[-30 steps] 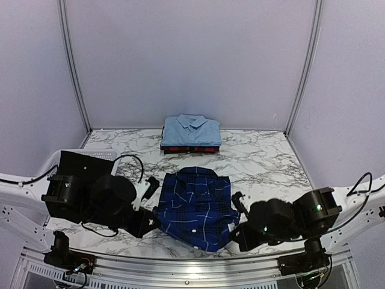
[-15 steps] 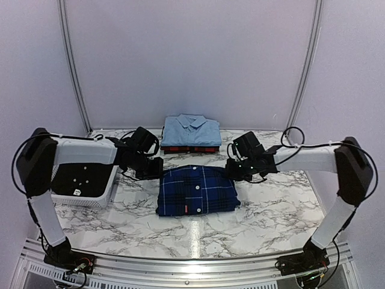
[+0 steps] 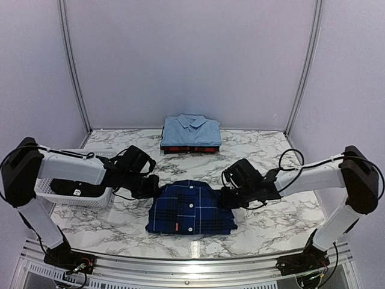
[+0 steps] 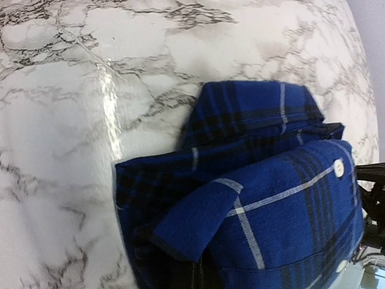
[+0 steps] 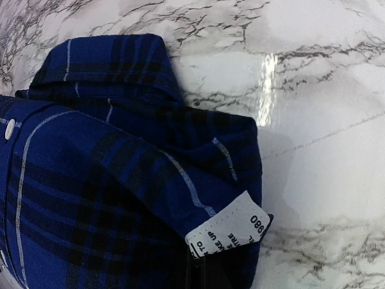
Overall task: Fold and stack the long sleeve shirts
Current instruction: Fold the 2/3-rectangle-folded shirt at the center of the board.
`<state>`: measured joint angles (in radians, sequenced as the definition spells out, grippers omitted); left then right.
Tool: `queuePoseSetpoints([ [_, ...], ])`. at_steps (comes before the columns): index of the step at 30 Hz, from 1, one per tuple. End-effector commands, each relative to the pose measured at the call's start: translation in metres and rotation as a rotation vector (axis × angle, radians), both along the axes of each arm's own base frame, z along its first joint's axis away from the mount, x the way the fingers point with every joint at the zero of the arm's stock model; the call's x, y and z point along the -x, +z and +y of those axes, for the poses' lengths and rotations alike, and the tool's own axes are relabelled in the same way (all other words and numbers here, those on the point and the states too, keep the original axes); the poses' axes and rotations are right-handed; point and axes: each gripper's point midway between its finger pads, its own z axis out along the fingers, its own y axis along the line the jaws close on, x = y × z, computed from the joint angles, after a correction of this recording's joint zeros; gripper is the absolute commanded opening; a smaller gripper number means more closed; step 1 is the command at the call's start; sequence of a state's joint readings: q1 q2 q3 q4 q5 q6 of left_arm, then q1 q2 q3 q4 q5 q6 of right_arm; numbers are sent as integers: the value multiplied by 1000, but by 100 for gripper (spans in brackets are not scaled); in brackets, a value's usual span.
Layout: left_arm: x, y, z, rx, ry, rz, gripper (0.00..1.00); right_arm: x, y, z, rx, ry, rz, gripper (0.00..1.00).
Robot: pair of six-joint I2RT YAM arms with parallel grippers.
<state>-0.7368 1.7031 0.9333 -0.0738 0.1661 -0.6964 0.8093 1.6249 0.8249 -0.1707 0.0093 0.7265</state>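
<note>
Two stacked shirts [image 3: 191,133], one navy shirt [image 3: 191,208], left gripper [image 3: 152,186], right gripper [image 3: 227,196] flanking, grips unclear

White marble tabletop [image 3: 274,150], grey veins, under left gripper [image 3: 151,185] and right gripper [image 3: 227,195]. Light glare [image 4: 109,99] on marble near each. Plain lilac walls [image 3: 192,60] beyond them.

Three shirts: navy plaid [image 3: 192,209], light blue [image 3: 191,128], red plaid [image 3: 189,148]; one basket [image 3: 99,197]; two arms [image 3: 72,167] [image 3: 310,173].

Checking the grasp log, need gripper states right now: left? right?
Left gripper: closed on the navy plaid shirt at its left edge, fingers buried in cloth.
Right gripper: closed on the same shirt's right edge, fingers also hidden.
</note>
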Motion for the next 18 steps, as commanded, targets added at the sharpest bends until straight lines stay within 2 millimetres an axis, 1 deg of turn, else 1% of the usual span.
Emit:
queuePoseSetpoints([
  [1, 2, 48, 10, 53, 53, -119, 0, 8, 33, -16, -32, -106, -55, 0],
  [3, 0, 61, 17, 46, 61, -154, 0, 0, 50, -25, -17, -130, -106, 0],
  [5, -3, 69, 18, 44, 56, -173, 0, -10, 60, -29, -8, -137, -134, 0],
  [7, -10, 72, 19, 27, 53, -182, 0, -21, 69, -29, -5, -133, -166, 0],
  [8, -16, 75, 19, 23, 49, -190, 0, -30, 75, -29, -7, -133, -185, 0],
  [10, -29, 76, 20, 12, 48, -201, 0, -47, 80, -30, 2, -131, -219, 0],
  [11, -37, 74, 20, 5, 47, -198, 0, -56, 81, -30, 6, -130, -233, 0],
  [14, -58, 62, 20, -26, 43, -182, 0, -83, 75, -30, 25, -120, -252, 0],
  [15, -65, 56, 22, -43, 49, -174, 0, -91, 70, -29, 35, -109, -254, 0],
  [16, -72, 49, 25, -57, 59, -166, 0, -99, 62, -28, 45, -105, -245, 0],
  [17, -77, 43, 26, -72, 59, -157, 0, -105, 60, -28, 39, -110, -243, 0],
  [18, -83, 36, 29, -90, 65, -147, 0, -113, 52, -27, 37, -110, -229, 0],
])
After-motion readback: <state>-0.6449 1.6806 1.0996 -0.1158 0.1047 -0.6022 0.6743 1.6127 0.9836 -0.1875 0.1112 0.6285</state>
